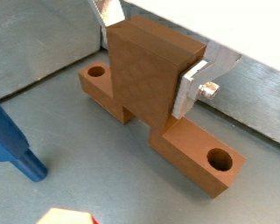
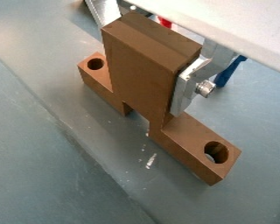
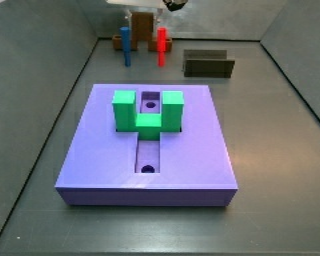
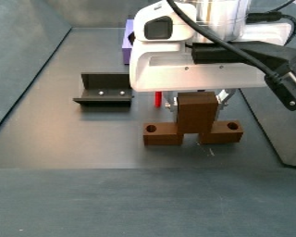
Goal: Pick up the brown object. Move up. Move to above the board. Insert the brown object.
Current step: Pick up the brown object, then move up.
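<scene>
The brown object (image 1: 149,74) is an orange-brown bar with a round hole near each end and an upright block at its middle. It also shows in the wrist view (image 2: 143,74) and in both side views (image 4: 194,116) (image 3: 145,22). My gripper (image 1: 149,52) (image 2: 145,52) (image 4: 194,97) is shut on the upright block, one silver finger (image 1: 192,87) on each side. The bar is at or near floor level at the far end of the workspace. I cannot tell whether it is lifted. The lavender board (image 3: 190,150) with its green U-shaped block (image 3: 148,112) lies apart from it, with a corner showing (image 4: 123,39).
A blue peg (image 3: 124,42) (image 1: 11,140) and a red peg (image 3: 162,40) stand beside the brown object. The dark olive-brown open box (image 3: 208,65) (image 4: 104,91) lies off to one side of the pegs. Grey walls enclose the floor.
</scene>
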Robot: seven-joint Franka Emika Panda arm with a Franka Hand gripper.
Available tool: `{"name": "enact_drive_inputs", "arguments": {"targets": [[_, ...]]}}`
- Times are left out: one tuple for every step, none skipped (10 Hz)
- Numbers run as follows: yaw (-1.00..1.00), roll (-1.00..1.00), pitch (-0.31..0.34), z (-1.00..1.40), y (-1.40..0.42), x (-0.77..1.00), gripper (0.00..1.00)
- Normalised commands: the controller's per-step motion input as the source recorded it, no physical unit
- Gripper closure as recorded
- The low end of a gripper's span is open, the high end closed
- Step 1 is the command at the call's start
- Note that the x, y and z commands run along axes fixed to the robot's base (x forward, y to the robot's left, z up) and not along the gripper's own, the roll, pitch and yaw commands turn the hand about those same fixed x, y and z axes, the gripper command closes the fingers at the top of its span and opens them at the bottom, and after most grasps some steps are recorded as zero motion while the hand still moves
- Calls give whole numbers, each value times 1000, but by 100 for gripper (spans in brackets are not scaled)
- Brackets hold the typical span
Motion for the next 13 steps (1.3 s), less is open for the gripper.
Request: {"name": "enact_drive_inputs", "arguments": {"targets": [[0, 0, 0, 0, 0, 0, 100], [0, 0, 0, 0, 0, 0, 100], [0, 0, 0, 0, 0, 0, 100], [0, 0, 0, 0, 0, 0, 100], [0, 0, 0, 0, 0, 0, 100], [0, 0, 0, 0, 0, 0, 100], [0, 0, 0, 0, 0, 0, 100], [0, 0, 0, 0, 0, 0, 100], [0, 0, 0, 0, 0, 0, 100], [0, 0, 0, 0, 0, 0, 100], [0, 0, 0, 833, 0, 0, 100], [-7, -8, 14, 817, -30, -36, 100], [-14, 24, 35, 569, -33, -82, 100]]}}
